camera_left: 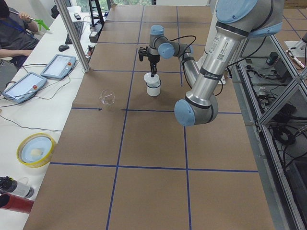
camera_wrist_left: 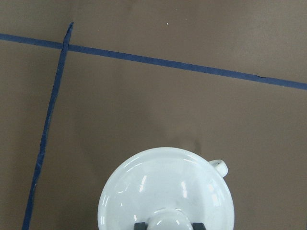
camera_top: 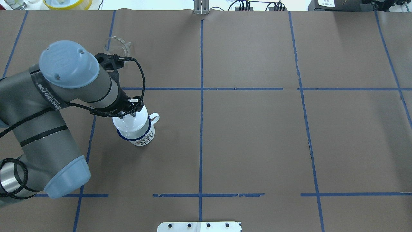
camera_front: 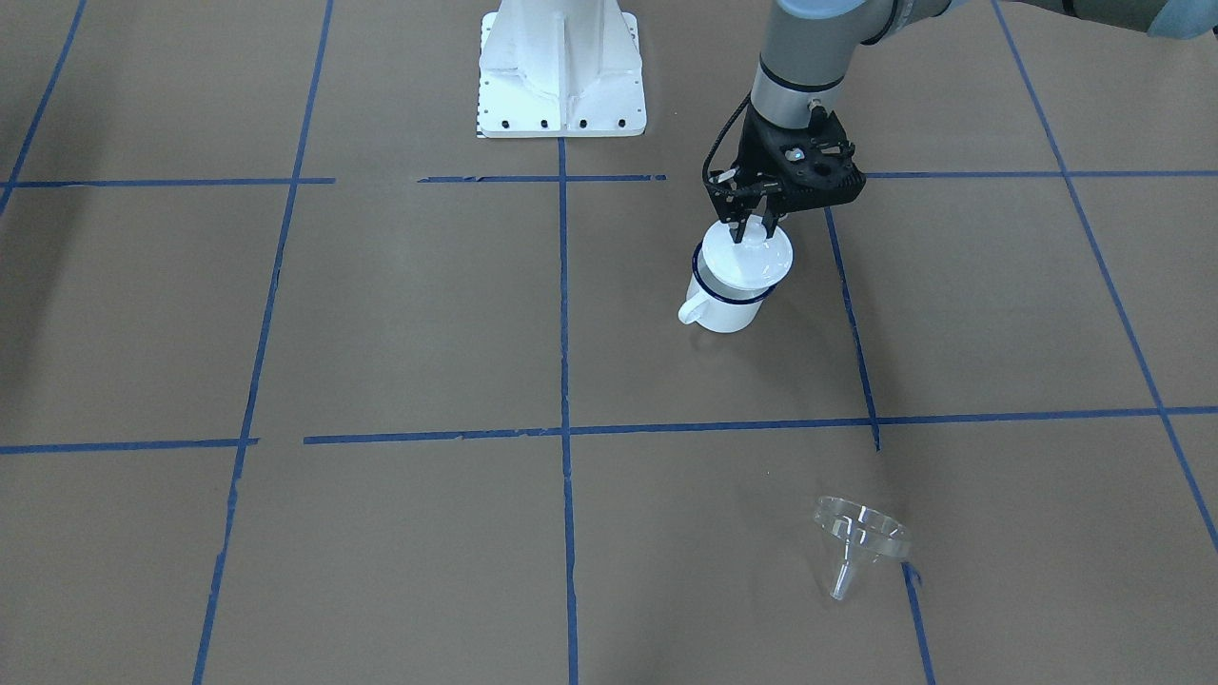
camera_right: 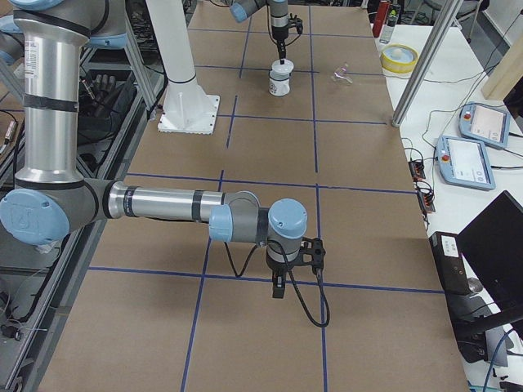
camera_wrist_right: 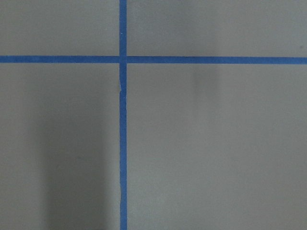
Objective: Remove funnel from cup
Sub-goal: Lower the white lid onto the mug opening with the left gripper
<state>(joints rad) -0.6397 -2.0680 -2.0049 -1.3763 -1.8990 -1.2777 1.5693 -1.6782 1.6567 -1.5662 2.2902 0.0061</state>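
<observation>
The cup point(camera_front: 725, 310) is a white mug with a dark blue rim, upright on the brown table, also in the overhead view point(camera_top: 142, 137). A round white knobbed lid point(camera_front: 752, 257) is held in the air just above its mouth. My left gripper point(camera_front: 752, 228) comes straight down, its fingers point(camera_wrist_left: 140, 225) closed on either side of the lid's knob point(camera_wrist_left: 167, 219). The clear funnel point(camera_front: 859, 533) lies on its side on the table, well apart from the cup, also in the overhead view point(camera_top: 117, 45). My right gripper point(camera_right: 278, 286) hangs low over bare table far away; it is open.
The white robot base point(camera_front: 561, 76) stands behind the cup. Blue tape lines grid the table. A yellow bowl point(camera_left: 36, 149), tablets point(camera_left: 57, 66), bottles point(camera_left: 14, 196) and a metal post point(camera_left: 76, 40) stand on the side bench past the table's edge.
</observation>
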